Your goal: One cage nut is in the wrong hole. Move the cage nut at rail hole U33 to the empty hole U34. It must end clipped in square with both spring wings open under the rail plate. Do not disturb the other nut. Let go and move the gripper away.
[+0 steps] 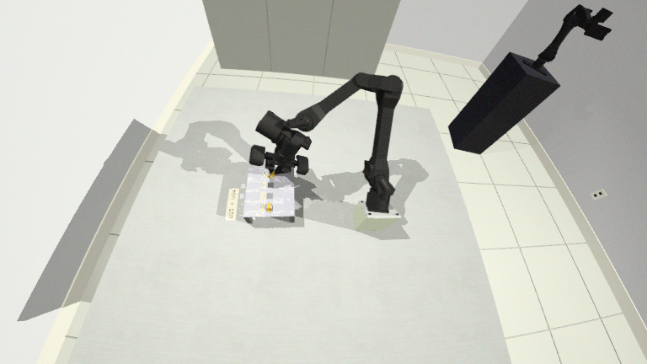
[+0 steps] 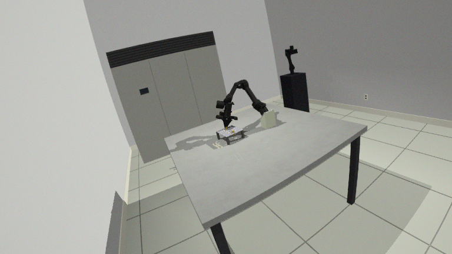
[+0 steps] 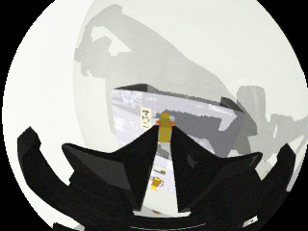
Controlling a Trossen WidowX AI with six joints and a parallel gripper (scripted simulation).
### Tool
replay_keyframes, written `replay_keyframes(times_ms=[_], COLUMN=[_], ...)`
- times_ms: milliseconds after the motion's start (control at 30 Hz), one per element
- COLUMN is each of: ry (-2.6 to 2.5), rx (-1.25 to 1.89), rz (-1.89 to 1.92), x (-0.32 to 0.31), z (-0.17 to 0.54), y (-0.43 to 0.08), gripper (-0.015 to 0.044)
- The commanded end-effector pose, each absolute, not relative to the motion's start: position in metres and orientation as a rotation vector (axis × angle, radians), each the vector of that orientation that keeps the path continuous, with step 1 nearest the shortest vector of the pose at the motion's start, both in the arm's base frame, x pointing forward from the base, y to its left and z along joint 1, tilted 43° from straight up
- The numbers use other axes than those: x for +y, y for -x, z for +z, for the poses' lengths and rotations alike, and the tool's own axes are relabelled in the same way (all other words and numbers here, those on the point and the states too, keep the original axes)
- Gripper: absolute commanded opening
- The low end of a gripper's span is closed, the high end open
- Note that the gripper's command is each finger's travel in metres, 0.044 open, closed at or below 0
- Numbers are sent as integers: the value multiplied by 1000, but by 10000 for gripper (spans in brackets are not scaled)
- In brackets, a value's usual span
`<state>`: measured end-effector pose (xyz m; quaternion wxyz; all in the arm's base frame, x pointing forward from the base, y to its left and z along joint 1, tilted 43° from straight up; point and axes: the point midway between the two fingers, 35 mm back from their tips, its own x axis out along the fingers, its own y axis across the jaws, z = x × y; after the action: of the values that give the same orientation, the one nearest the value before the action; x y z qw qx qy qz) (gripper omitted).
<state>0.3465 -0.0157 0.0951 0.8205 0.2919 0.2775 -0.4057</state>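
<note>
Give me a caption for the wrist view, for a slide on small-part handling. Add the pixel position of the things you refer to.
Gripper (image 3: 165, 130) pinching a yellow nut (image 3: 165, 131) beside the U34 label (image 3: 145, 117) on the rail plate (image 3: 131, 113).
</note>
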Motion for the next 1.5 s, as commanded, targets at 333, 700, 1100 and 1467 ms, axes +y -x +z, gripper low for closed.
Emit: replay_keyframes(times_ms=[333,700,1100,1467], ry=[-625,-628,-629,-632], rx=[588,584,581,577], rz=[-846,-834,-827,-814], x=[-16,-17,-17,-18], z=[95,95,94,94], y=[-345,-344,-343,-342], gripper=[31,31,31,31])
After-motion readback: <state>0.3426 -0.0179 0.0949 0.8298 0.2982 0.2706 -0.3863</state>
